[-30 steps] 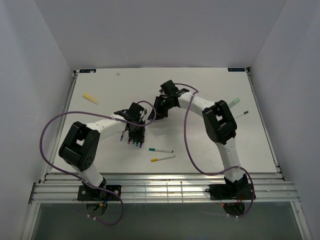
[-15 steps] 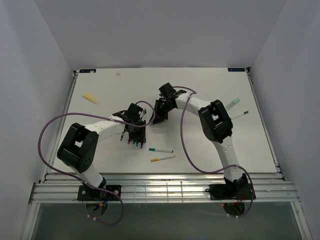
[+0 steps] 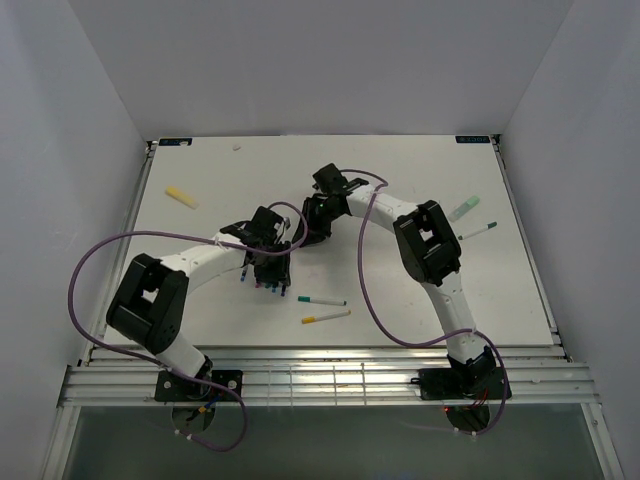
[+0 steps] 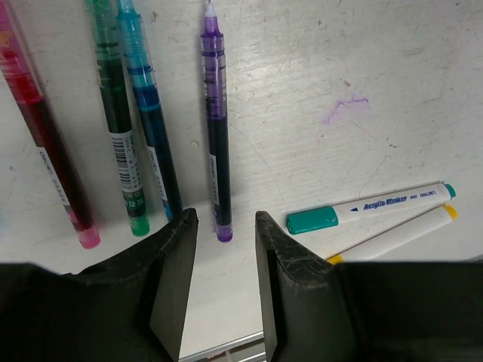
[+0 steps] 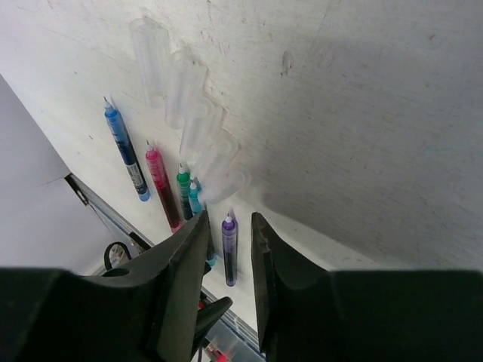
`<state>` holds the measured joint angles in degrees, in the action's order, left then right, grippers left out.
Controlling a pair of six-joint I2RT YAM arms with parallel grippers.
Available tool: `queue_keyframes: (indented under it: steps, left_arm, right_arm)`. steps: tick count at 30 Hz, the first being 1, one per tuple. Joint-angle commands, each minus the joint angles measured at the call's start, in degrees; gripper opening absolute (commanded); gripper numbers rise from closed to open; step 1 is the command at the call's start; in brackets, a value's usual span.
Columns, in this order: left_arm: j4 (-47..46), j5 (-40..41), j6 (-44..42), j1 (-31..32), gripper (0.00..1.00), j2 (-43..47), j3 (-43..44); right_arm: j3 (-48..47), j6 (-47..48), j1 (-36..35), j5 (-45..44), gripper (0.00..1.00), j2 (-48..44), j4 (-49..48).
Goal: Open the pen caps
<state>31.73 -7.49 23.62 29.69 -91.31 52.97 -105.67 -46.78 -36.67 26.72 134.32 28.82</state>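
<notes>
Both arms are drifting left; left gripper [image 4: 224,226] and right gripper [image 5: 229,222] are part open and still opening, empty. Closing off-centre would be rolling the purple pen [image 4: 216,128] away.

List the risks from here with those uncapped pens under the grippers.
The uncapped purple pen lies with its end at the open left gripper; a nudge could drag its tip, and a purple smear already marks the table. The clear caps lie loose in a row near the open right gripper and could be scattered.
</notes>
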Motion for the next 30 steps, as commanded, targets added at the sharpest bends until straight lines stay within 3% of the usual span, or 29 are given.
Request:
queue_keyframes:
  steps: [1,8,13,19,20,23,27,30]
  left_arm:
    - [1.4,-0.2,0.0,-0.2,0.48,3.9,1.4]
    - [3.1,-0.5,1.2,-0.2,0.49,7.2,4.6]
    - [4.8,2.0,5.7,-0.9,0.51,10.4,8.2]
    - [9.1,12.3,13.6,-9.4,0.56,8.3,16.9]
    - [9.5,12.9,13.6,-12.6,0.57,6.0,18.6]
    - [15.6,15.5,14.9,-17.6,0.71,0.3,28.6]
    - [21.7,20.5,15.1,-22.5,0.84,-10.3,40.0]
    - [23.6,24.2,17.3,-26.3,0.92,-13.5,46.9]
  right_arm:
    - [-2.5,1.1,-0.2,-0.1,0.36,0.1,-0.1]
    - [-2.5,2.5,-0.2,-1.9,0.39,-2.8,2.0]
    - [-1.4,6.6,-0.2,-5.5,0.4,-12.7,7.6]
    - [12.2,16.5,-0.2,-6.5,0.43,-28.4,14.3]
    - [16.9,18.4,-0.2,-6.6,0.48,-30.3,14.3]
    - [22.6,20.9,-0.2,-3.9,0.61,-37.1,13.7]
    - [33.7,20.4,-0.2,-0.2,0.67,-45.3,8.4]
    - [37.1,20.9,-0.2,1.8,0.68,-48.6,8.2]
